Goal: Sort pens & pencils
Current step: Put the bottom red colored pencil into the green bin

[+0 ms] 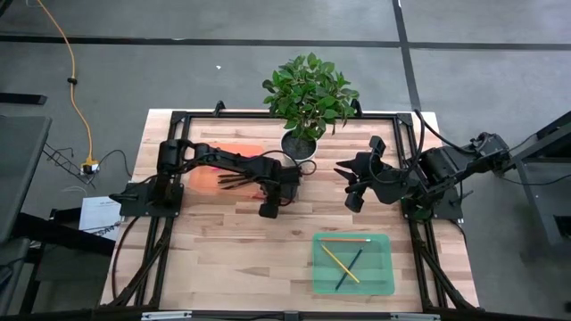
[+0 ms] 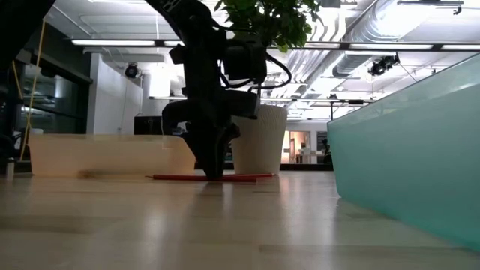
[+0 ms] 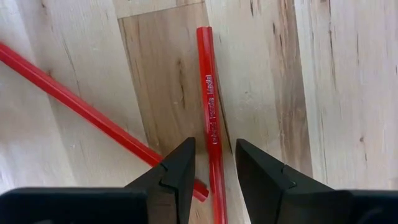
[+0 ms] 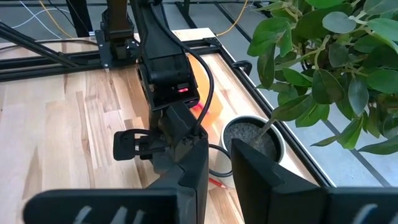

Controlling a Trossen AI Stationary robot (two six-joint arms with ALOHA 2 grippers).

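Note:
Two red pencils lie flat on the wood table: one runs between my left gripper's open fingers, which stand on either side of it without plainly touching, and the other lies slanted beside it. In the low view the left gripper points down at table height over a red pencil. Dark pens lie on the orange-pink tray. An orange-tan pencil, a yellow one and a dark one lie in the green tray. My right gripper hovers open at the table's right, holding nothing.
A potted plant stands at the far middle of the table, close behind the left gripper, and its white pot is near the right gripper too. The green tray's wall rises near the table's near right corner. Bare wood lies at the near left.

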